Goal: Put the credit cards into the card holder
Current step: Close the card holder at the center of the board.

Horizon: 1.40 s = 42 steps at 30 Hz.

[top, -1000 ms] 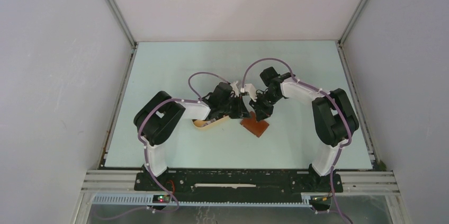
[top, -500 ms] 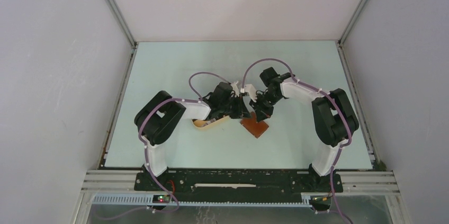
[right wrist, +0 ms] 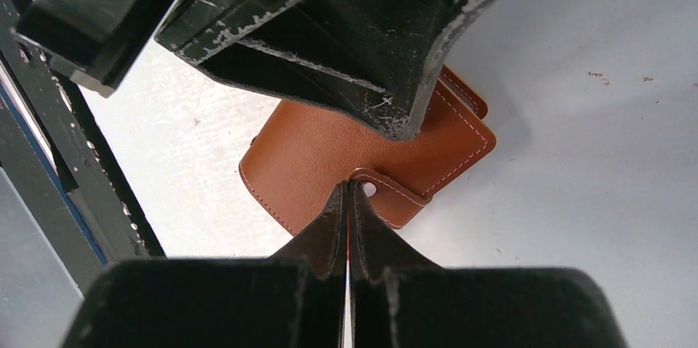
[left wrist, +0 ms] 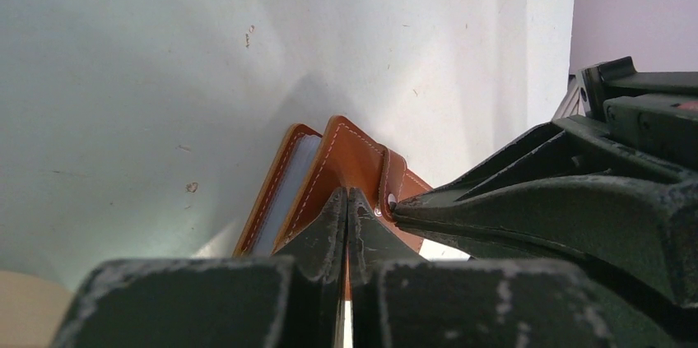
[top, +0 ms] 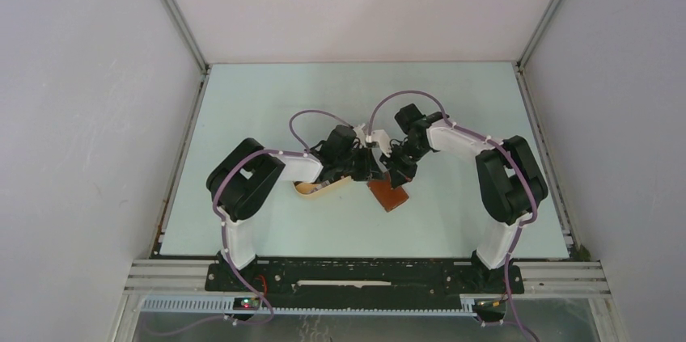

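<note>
The card holder [top: 389,195] is a reddish-brown leather wallet at the table's middle, partly open, with greyish pockets [left wrist: 290,192] showing. My left gripper [top: 370,172] is shut on one leather cover [left wrist: 354,159], its tips [left wrist: 347,193] pressed together. My right gripper [top: 395,176] comes in from the right and is shut on the snap strap [right wrist: 395,193], its tips [right wrist: 346,186] right beside the snap. The two grippers almost touch. In the right wrist view the left fingers [right wrist: 362,60] lie over the wallet's far side. The credit cards are out of view.
An oval cream tray [top: 311,191] lies under the left forearm, just left of the wallet; its edge shows in the left wrist view [left wrist: 20,315]. Grey walls and metal rails bound the pale table [top: 267,99]. A dark frame [right wrist: 49,159] stands at the right wrist view's left.
My right gripper has shut on the snap strap. The card holder has shifted slightly left and looks narrower from above. The left gripper keeps its hold.
</note>
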Each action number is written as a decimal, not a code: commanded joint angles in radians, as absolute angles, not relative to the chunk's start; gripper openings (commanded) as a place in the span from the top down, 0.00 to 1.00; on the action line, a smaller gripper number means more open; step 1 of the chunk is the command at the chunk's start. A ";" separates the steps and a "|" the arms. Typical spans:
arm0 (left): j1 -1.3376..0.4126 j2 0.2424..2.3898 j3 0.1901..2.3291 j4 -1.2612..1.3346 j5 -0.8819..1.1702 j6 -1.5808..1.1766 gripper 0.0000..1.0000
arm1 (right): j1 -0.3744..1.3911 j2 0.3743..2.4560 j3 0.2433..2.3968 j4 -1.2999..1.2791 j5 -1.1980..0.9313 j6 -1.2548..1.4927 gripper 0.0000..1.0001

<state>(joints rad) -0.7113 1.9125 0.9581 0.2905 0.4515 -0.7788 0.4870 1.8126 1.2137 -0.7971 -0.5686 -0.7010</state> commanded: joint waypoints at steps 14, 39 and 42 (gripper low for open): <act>-0.724 1.929 0.969 0.258 0.426 -0.770 0.98 | 0.466 1.752 1.201 -0.756 -0.627 -0.606 1.00; -0.725 1.930 0.965 0.267 0.433 -0.772 0.98 | 0.550 1.801 1.173 -0.707 -0.546 -0.536 1.00; -0.724 1.930 0.966 0.267 0.433 -0.773 0.98 | 0.560 1.814 1.174 -0.705 -0.532 -0.529 1.00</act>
